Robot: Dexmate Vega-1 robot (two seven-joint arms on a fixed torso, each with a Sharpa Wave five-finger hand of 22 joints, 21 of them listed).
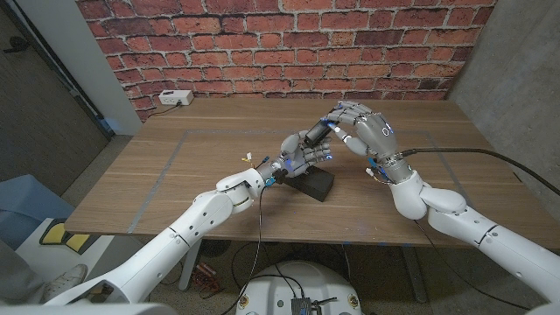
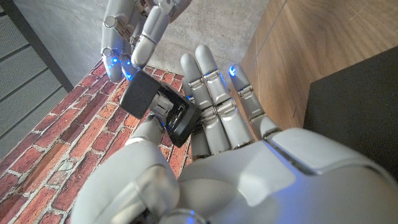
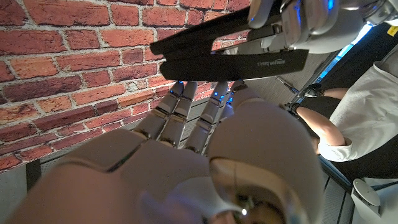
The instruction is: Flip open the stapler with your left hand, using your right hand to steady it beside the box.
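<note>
the stapler (image 1: 312,138) is being held raised above the black box (image 1: 312,184) on the tabletop (image 1: 219,149); it is being grasped by left hand (image 1: 302,156) fingers (image 2: 214,93); its upper end is being pinched by the right hand (image 1: 360,129).

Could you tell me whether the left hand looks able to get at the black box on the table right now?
Probably not freely: the left hand grips the stapler just above the black box, so it would need to release it first.

Wooden table (image 1: 219,166) with faint rectangle outline marked on top. Red brick wall (image 1: 262,44) behind it. White power strip (image 1: 176,98) at table's far left corner, against the wall. Person in white shirt (image 3: 364,106), black gloves on, in right wrist view.
</note>
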